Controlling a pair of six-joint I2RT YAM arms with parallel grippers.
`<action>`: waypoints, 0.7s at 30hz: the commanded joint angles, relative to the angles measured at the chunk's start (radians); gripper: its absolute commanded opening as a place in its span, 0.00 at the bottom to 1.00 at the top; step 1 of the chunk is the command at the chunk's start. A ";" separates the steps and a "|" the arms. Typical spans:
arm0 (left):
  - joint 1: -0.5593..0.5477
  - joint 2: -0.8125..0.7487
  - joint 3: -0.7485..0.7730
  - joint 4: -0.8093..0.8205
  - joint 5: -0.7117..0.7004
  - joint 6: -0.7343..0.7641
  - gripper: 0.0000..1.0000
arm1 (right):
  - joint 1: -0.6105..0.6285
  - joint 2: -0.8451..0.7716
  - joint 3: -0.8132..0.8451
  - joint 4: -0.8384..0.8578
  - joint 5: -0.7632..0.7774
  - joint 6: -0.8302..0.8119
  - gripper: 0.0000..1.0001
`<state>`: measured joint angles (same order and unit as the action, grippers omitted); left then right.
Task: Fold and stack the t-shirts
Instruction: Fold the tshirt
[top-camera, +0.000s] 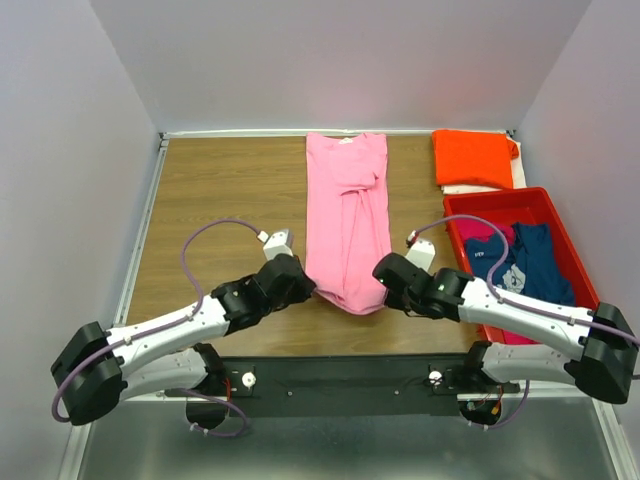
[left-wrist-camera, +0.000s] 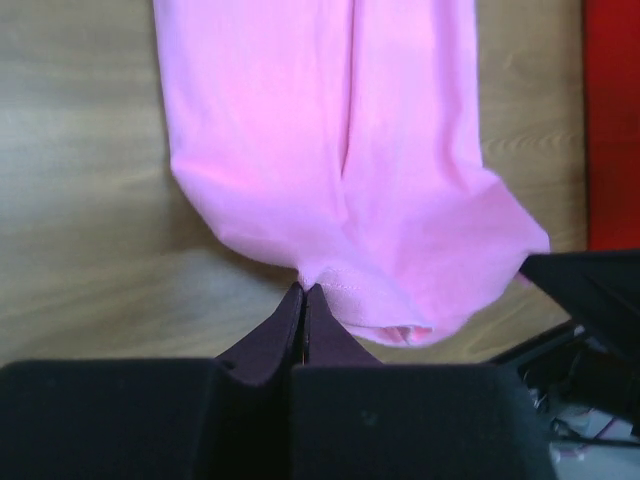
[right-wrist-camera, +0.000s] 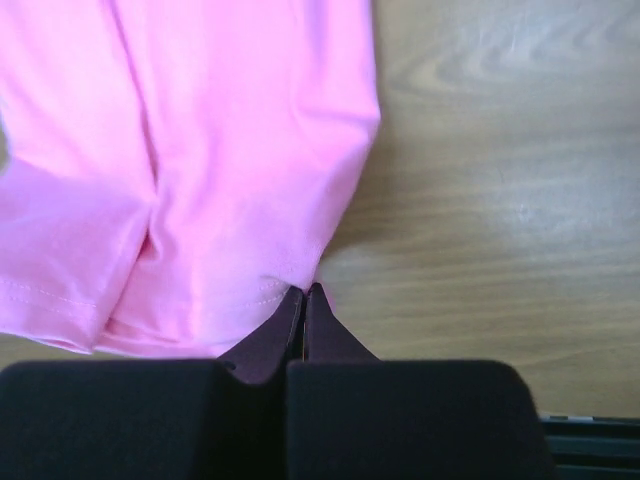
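The light pink t-shirt (top-camera: 347, 220) lies folded into a long narrow strip down the middle of the table. My left gripper (top-camera: 312, 291) is shut on its near left hem corner (left-wrist-camera: 320, 275). My right gripper (top-camera: 382, 290) is shut on its near right hem corner (right-wrist-camera: 290, 280). The near end is lifted slightly off the wood. The orange t-shirt (top-camera: 473, 158) lies folded at the back right. The navy t-shirt (top-camera: 530, 262) with white print and the magenta t-shirt (top-camera: 485, 238) lie in the bin.
The red plastic bin (top-camera: 570, 235) stands at the right edge, close to my right arm; its edge shows in the left wrist view (left-wrist-camera: 612, 120). Walls close in the table on three sides.
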<state>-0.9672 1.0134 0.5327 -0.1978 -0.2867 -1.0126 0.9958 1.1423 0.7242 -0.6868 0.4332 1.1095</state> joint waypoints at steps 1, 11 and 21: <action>0.114 0.050 0.052 0.093 -0.016 0.166 0.00 | 0.004 0.051 0.116 -0.008 0.196 -0.042 0.00; 0.373 0.356 0.294 0.193 0.201 0.396 0.00 | -0.184 0.387 0.397 -0.010 0.213 -0.145 0.00; 0.515 0.619 0.637 0.156 0.368 0.528 0.00 | -0.379 0.637 0.719 -0.007 0.145 -0.327 0.00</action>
<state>-0.4862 1.5639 1.0660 -0.0433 -0.0101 -0.5648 0.6575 1.7210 1.3621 -0.6876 0.5854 0.8654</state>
